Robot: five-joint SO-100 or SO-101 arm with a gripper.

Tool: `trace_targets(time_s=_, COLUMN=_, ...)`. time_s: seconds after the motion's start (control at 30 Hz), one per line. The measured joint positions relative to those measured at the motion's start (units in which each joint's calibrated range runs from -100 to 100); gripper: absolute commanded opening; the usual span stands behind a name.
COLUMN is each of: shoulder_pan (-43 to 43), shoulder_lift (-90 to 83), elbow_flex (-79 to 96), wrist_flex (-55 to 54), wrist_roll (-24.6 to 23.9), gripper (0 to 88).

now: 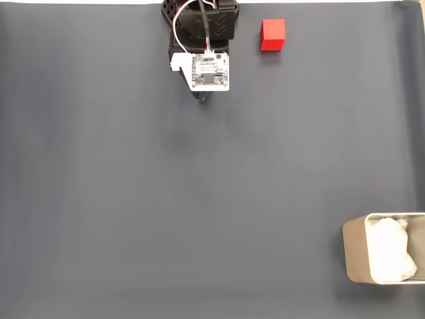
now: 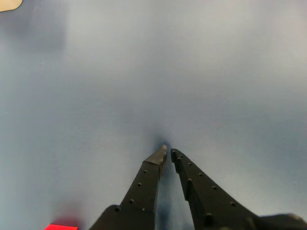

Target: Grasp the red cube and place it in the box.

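In the fixed view the dark grey mat (image 1: 199, 199) covers almost the whole picture, and on it I count one arm, one red cube and one box. Going from left to right, the first thing is the arm (image 1: 202, 30), at about 12 o'clock of the picture, close to the top edge. It is black, with a white circuit board (image 1: 210, 71) on top and some red and white wires (image 1: 179, 20) running up to its base. Only a small dark tip of the gripper (image 1: 204, 96) comes out under the board.

Just to the right of the arm, at about 1 o'clock, stands the red cube (image 1: 273, 34). It rests on the mat, near the arm but not touching it, and nothing holds it.

Far to the right, at about 4 o'clock, is the box (image 1: 354, 249), cut by the right edge of the picture. It is beige with rounded corners, and white crumpled paper (image 1: 390, 256) lies inside. The box is well apart from the cube.

In the wrist view the gripper (image 2: 167, 152) comes in from the bottom edge. Its two black fingers (image 2: 144, 184) are nearly closed, with only a thin gap at the tips, and they hold nothing. A small part of the red cube (image 2: 61, 226) shows at about 7 o'clock, left of the fingers. A beige corner (image 2: 8, 4) shows at 10 o'clock.
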State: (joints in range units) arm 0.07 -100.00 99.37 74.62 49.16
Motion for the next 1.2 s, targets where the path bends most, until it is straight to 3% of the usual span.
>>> trace_targets(time_s=0.37, shoulder_pan=0.0, shoulder_lift=4.95, elbow_flex=-5.61, wrist_flex=-8.04, wrist_roll=-0.05, gripper=0.0)
trace_targets(time_s=0.57, shoulder_pan=-1.41, shoulder_lift=19.11, elbow_flex=-27.67, wrist_flex=-7.0, wrist_roll=-1.42, gripper=0.0)
trace_targets(time_s=0.93, shoulder_pan=-4.38, shoulder_lift=42.9, elbow_flex=-80.47, wrist_flex=9.07, wrist_roll=-2.25, gripper=0.0)
trace_targets(time_s=1.2, shoulder_pan=-3.71, shoulder_lift=50.28, elbow_flex=-89.69, wrist_flex=11.46, wrist_roll=-2.15, gripper=0.0)
